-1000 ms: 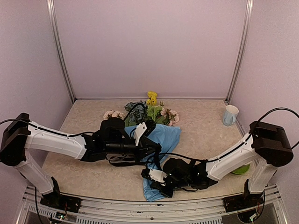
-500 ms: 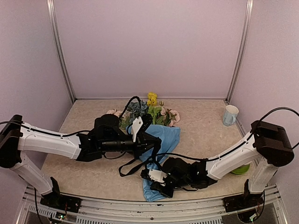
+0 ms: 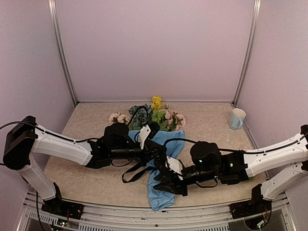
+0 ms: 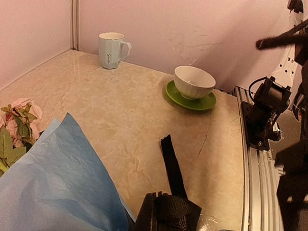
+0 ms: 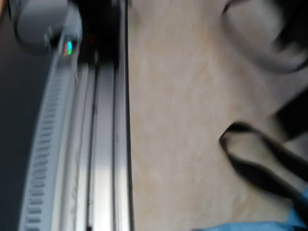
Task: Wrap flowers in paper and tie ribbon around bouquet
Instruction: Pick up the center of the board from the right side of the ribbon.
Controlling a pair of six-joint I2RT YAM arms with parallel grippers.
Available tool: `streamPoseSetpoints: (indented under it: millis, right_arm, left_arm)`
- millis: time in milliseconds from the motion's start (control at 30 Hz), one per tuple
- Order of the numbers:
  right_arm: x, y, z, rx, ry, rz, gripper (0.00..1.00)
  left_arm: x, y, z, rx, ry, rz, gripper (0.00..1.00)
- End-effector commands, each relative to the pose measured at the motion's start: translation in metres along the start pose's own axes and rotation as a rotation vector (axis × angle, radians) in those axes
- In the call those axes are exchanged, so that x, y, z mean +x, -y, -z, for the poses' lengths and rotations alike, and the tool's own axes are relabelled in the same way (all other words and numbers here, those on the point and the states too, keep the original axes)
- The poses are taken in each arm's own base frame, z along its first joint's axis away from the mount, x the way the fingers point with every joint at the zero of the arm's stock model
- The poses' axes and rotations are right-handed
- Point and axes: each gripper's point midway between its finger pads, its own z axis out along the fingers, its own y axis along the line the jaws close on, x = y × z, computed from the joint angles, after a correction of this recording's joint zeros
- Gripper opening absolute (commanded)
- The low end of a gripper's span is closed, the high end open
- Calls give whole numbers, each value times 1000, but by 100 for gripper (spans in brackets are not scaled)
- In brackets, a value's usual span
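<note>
While the bouquet (image 3: 175, 139) lies at the centre of the marbled table (image 3: 91, 183), its flowers (image 3: 155, 114) fan toward the back wall and the light blue paper (image 3: 161, 195) trails toward the lower edge of the overhead frame. Pink, yellow and blue-green blooms spread above the wrap's upper edge. The black ribbon (image 4: 172, 166) is pinched in the tightly closed left gripper (image 3: 159, 153) at the middle of the bundle. In the left wrist view a short free end sticks up from the fingers at lower centre, and from overhead a slack loop droops onto the table just left of the paper. The right gripper (image 3: 163, 182) hovers over the paper's lower half, just below the left one. Whether its jaws are wide or narrow cannot be told. The overhead shot gives only a dark mass, and the blurred right wrist view catches a ribbon loop at right, a sliver of blue paper at the bottom edge and a metal rail (image 5: 103, 144) at left. A pale mug (image 3: 237, 118) stands at the table's far right corner. The left wrist view also shows a white bowl (image 4: 194, 82) on a green saucer (image 4: 192, 104), well apart from the bouquet.
</note>
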Motion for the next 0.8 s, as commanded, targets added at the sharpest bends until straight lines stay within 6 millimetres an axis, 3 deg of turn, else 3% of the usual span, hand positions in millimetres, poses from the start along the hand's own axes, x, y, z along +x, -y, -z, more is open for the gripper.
streamPoseSetpoints:
  millis: [0,67,167,233,333,400,500,633,767]
  right_arm:
    - [-17,41,40,211,123,-135,49]
    - [-2,74,52,340,116,-245,64]
    - [21,100,49,424,40,-325,67]
    - [26,100,38,407,4,-329,61]
    - [19,99,22,362,9,-329,37]
    - [15,101,18,363,31,-337,28]
    - [14,100,12,341,57,-352,27]
    - [28,105,2,358,21,-370,38]
    - [29,110,-4,376,25,-363,39]
  left_arm:
    - [-16,-1,6,-2,54,4,0]
    - [-19,-2,7,-9,61,11,0]
    - [-23,-3,10,-17,73,18,0]
    - [-24,-4,10,-26,76,27,0]
    - [-22,-7,8,-43,66,49,0]
    - [-20,-8,7,-47,64,62,0]
    - [-19,-8,6,-52,64,66,0]
    - [-21,-8,5,-58,70,66,0]
    - [-25,-11,5,-71,74,68,0]
